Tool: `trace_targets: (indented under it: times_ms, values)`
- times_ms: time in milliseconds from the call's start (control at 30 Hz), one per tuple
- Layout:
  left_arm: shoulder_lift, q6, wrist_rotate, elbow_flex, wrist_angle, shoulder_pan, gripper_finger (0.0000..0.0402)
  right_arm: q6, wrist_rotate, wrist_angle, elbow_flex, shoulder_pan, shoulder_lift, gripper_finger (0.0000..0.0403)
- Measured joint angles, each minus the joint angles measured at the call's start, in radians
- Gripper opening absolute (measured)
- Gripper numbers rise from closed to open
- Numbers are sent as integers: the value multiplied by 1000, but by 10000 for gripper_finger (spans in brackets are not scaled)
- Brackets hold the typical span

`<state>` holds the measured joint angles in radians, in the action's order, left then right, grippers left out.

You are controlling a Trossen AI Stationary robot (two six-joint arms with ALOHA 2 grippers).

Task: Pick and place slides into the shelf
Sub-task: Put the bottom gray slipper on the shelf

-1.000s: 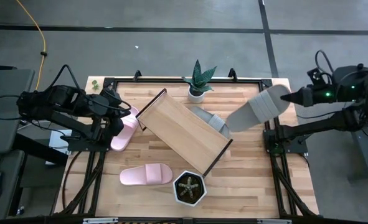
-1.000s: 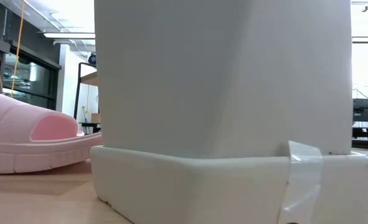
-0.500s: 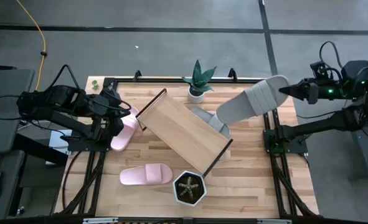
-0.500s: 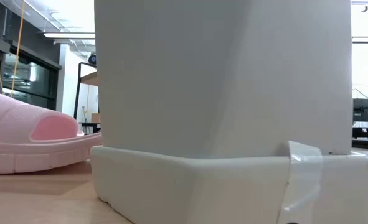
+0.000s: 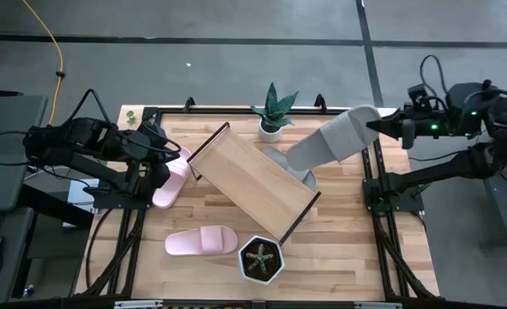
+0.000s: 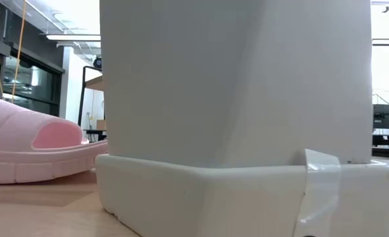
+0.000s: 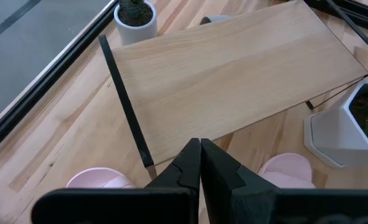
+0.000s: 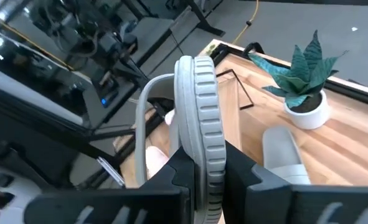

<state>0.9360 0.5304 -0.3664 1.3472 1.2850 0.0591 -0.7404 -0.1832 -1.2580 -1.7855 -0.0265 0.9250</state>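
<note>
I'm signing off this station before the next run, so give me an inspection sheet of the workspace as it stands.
Surface: butcher-block table, bare patches visible.
Job's things: shelf lies diagonally mid-table, nothing on its board. One grey slide held in the air; a second grey slide beside the shelf's far edge; one pink slide near the front; another pink slide at the left.
Clutter: spiky plant in white pot; hexagonal planter.
Grippers: right claw shut on the grey slide; left claw shut, empty, by the shelf's left end.
Cables: yellow cable on the floor.
Surroundings: grey floor; no people seen.
</note>
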Motion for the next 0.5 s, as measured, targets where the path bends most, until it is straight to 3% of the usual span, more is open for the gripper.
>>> trace_targets:
  times_ms: [167,500]
  values:
    - [0,-1,0,0,0,0,1,40,-27,26,0,0,18,25]
    - [0,-2,16,0,10,0,1,270,-98,270,0,0,32,24]
